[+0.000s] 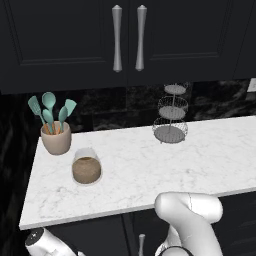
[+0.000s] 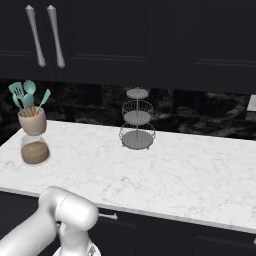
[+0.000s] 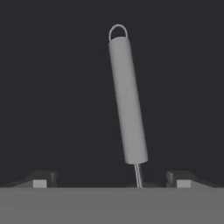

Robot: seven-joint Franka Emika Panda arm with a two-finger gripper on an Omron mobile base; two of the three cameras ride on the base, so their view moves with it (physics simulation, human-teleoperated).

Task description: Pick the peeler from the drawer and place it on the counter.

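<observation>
Below me the peeler — slim grey handle, small ring at its far end, thin wire at the near end — lies slightly tilted on the drawer floor's dark, flat surface; the counter — white marble.

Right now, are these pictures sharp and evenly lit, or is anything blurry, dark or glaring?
Left base view: soft and slightly blurred, no glare; the jar casts no visible shadow on the counter. Right base view: equally soft, cabinets nearly black. Hand view: dim and flat, the grey peeler plain against the dark drawer, no shadow.
</observation>
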